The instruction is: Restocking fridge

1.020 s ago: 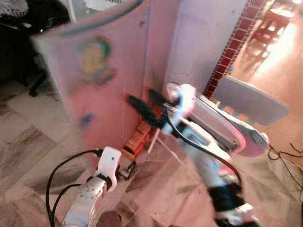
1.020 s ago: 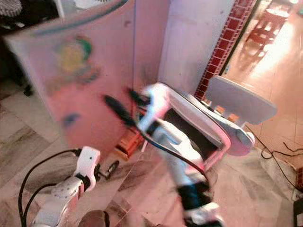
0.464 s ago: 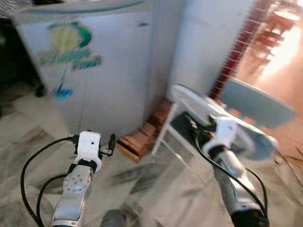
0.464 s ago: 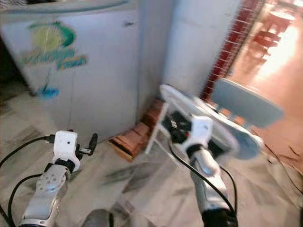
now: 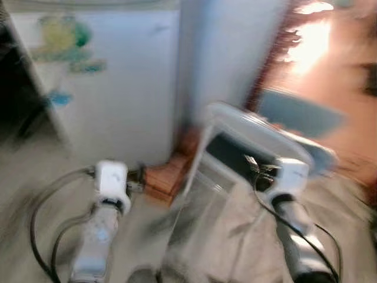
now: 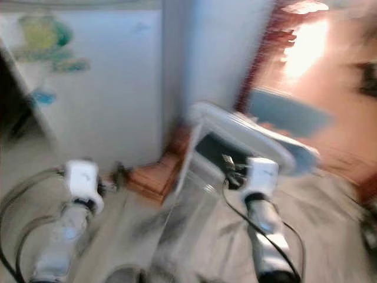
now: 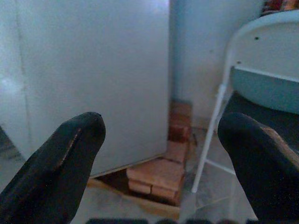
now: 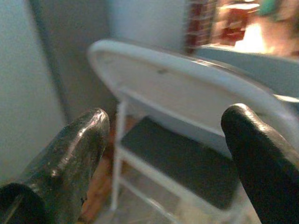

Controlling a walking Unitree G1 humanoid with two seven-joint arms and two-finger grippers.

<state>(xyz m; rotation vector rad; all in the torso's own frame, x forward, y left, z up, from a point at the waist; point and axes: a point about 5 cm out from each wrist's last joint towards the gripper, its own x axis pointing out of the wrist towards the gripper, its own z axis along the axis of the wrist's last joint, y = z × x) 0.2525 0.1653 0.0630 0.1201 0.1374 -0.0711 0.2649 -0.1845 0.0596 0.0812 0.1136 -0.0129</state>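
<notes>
1. Fridge (image 5: 118,88): big white box, far left of the head views, door shut, standing beside a pale wall corner (image 5: 224,53). Head views are blurred, probably from camera motion.
2. Folding chair (image 5: 259,132): white frame, dark seat, just right of the fridge, in front of the right arm. A second blue-grey chair back (image 5: 300,112) stands behind it.
3. Bricks (image 7: 161,172): a stack on the floor at the fridge's lower corner, between fridge and chair leg.
4. Left gripper (image 7: 159,154): fingers spread wide, nothing held, aimed at the fridge's lower corner and the bricks.
5. Right gripper (image 8: 163,154): fingers spread wide, nothing held, aimed at the chair.
6. No stock item to be seen, both grippers bare; fits either heading off to fetch goods or having just put some in. Can't tell which.
7. To do well: let the view settle before any reach, and keep the arms off the chair and bricks near the door.
8. Writing: green-yellow sticker (image 5: 59,36) plus a blue mark on the fridge front, too blurred to read.
</notes>
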